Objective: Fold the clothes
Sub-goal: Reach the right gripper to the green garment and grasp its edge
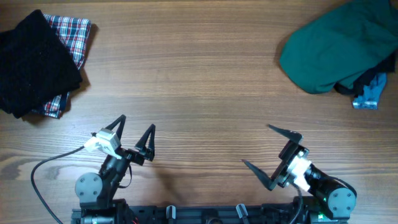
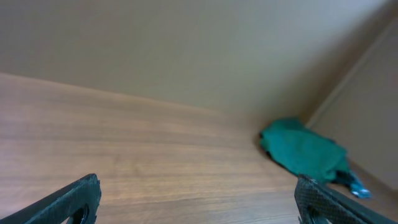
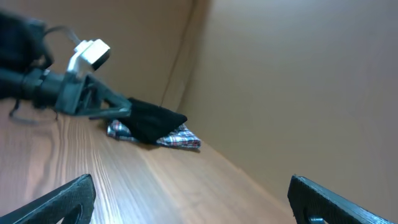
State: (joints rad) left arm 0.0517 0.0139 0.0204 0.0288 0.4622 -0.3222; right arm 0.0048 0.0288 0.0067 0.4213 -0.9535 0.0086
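Observation:
A crumpled green garment [image 1: 336,46] lies at the table's far right, with a dark piece and a blue piece [image 1: 369,93] at its lower right edge; it also shows in the left wrist view [image 2: 303,152]. A folded black garment [image 1: 34,62] lies on a folded plaid garment [image 1: 73,34] at the far left, also seen in the right wrist view [image 3: 152,121]. My left gripper [image 1: 135,132] is open and empty near the front edge. My right gripper [image 1: 272,152] is open and empty near the front right.
The wooden table [image 1: 199,93] stretches between the two clothing piles. A black cable [image 1: 43,165] loops from the left arm at the front left. Beige walls stand behind the table in both wrist views.

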